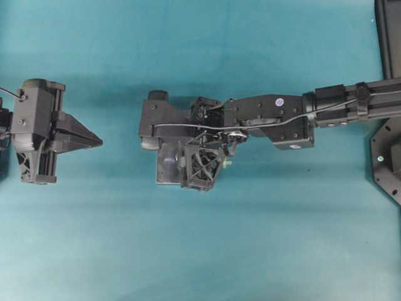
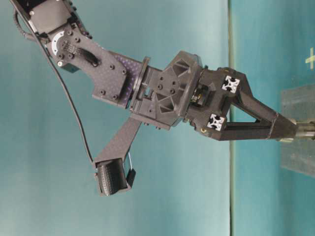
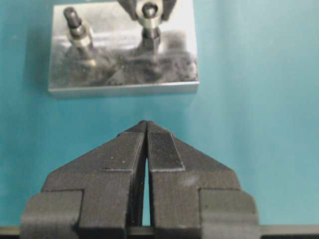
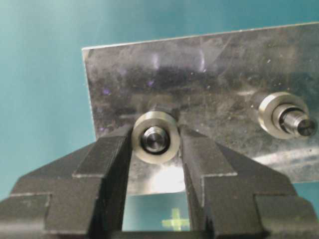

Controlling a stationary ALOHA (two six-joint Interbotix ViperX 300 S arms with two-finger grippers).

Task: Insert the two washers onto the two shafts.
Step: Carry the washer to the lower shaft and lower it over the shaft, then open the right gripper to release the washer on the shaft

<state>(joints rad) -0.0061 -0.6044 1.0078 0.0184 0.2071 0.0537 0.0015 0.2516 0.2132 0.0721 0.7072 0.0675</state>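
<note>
The steel washer (image 4: 155, 151) is pinched between my right gripper's (image 4: 155, 133) fingers. The dark tip of the shaft (image 4: 154, 139) shows inside the washer's hole, so the washer sits around the shaft's top. This shaft stands on a metal plate (image 4: 199, 74). In the left wrist view the same washer (image 3: 148, 21) rides high on that shaft (image 3: 150, 39), with the right fingers on either side. My left gripper (image 3: 146, 124) is shut with nothing in it, hovering over the mat short of the plate (image 3: 124, 74). In the overhead view it (image 1: 94, 141) is to the left of the plate (image 1: 166, 168).
A second shaft (image 4: 295, 122) on the plate carries its own ring (image 4: 271, 110); it also shows in the left wrist view (image 3: 77, 30). Teal mat (image 1: 250, 238) surrounds the plate. Dark equipment (image 1: 388, 157) sits along the right edge.
</note>
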